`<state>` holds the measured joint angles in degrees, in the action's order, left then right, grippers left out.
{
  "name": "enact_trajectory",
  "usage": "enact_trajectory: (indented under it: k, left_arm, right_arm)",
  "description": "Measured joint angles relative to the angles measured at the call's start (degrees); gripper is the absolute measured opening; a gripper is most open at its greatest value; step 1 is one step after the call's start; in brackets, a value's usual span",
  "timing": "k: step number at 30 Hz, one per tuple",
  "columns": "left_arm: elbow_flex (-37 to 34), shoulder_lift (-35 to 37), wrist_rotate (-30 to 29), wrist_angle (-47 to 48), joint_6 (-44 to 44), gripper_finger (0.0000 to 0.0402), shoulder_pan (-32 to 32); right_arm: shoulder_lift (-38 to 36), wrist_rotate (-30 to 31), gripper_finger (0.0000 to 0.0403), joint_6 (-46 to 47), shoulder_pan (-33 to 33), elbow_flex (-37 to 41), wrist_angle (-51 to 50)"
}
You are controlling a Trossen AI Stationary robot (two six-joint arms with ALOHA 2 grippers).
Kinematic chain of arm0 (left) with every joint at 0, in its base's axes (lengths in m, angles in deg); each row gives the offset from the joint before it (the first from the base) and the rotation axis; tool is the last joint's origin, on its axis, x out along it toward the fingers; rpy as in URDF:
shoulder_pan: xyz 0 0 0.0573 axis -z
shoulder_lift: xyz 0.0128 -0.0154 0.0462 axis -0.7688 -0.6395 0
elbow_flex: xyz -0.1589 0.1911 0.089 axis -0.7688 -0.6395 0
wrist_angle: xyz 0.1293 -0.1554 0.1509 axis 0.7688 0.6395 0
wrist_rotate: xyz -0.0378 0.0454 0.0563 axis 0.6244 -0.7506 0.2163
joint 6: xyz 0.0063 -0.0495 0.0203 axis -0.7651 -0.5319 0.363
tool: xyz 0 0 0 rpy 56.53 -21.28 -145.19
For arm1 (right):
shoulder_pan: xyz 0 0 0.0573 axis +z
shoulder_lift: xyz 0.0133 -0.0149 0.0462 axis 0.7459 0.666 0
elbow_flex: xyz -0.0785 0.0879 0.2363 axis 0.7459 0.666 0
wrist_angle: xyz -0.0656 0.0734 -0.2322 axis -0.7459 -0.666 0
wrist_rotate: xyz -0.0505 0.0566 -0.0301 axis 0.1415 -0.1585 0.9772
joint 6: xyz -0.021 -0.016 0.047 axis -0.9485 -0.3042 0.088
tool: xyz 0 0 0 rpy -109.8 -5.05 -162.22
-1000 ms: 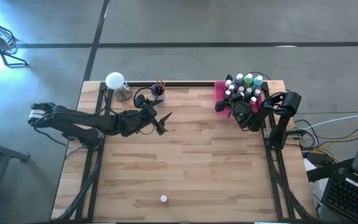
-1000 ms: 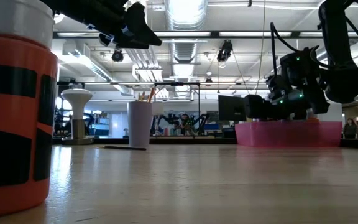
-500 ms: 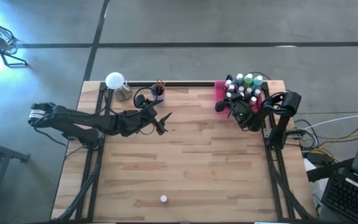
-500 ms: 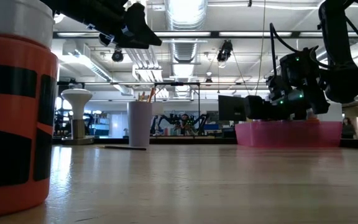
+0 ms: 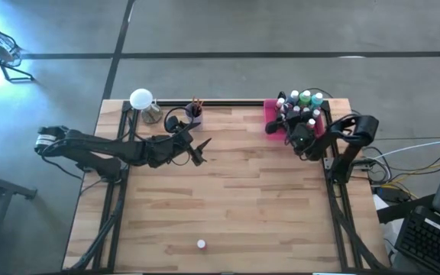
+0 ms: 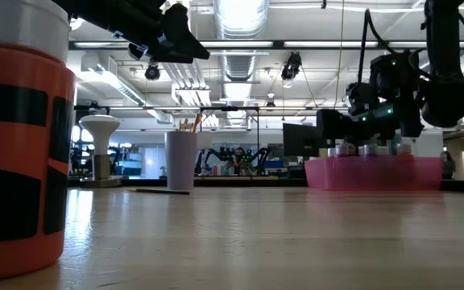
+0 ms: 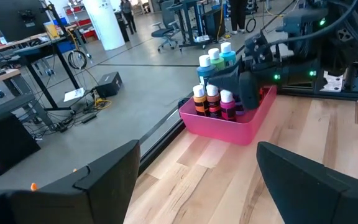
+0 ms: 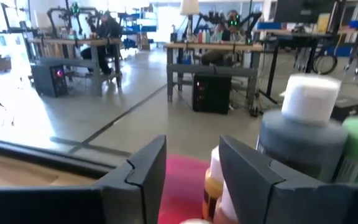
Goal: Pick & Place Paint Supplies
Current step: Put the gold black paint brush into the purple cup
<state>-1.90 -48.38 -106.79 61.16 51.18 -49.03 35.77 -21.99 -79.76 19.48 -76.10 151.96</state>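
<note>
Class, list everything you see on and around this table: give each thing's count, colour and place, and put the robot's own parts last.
Paint bottles: a cluster, white-capped, mixed colours, standing in the tray.
Tray: one, pink, far right corner.
Cup: one, lilac, far edge, brushes inside.
Lamp: one, white, far left corner.
Lone bottle: one, white cap, near edge.
Left gripper: open, above the table near the cup.
Right gripper: at the tray's near edge, partly open.

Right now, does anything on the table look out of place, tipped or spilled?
One paint bottle stands alone near the table's front edge, far from the other bottles standing upright in the pink tray. A thin brush lies loose on the wood near the lilac cup. Nothing looks spilled.
</note>
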Motion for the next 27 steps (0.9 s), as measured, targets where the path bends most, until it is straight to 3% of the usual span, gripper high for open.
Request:
enact_trajectory:
  k: [6, 9, 18, 24, 27]
  left_arm:
    - [0.0, 0.0, -0.2, 0.0, 0.3, 0.0326, 0.0]
    - [0.0, -0.7, -3.9, 1.7, 2.7, 0.0326, -0.2]
    - [-0.1, -0.6, -5.4, 4.7, 2.8, 0.0326, -0.2]
    - [-0.1, -0.6, -5.4, 4.8, 2.8, 0.0326, -0.2]
    - [-0.1, -0.6, -5.4, 4.8, 2.8, 0.0326, -0.2]
  right_arm:
    - [-7.2, -0.6, 0.0115, -0.5, 0.4, 0.1, 0.0]
    - [-12.2, -3.7, 0.0102, 0.9, 0.8, 0.0, 0.0]
    - [-23.6, -26.2, 0.0065, 2.6, 1.1, -0.3, -0.9]
    - [-27.6, -43.2, 0.0047, 10.6, 1.2, -0.4, -4.0]
    - [-28.8, -54.7, 0.0042, 15.5, 1.2, -0.5, -7.3]
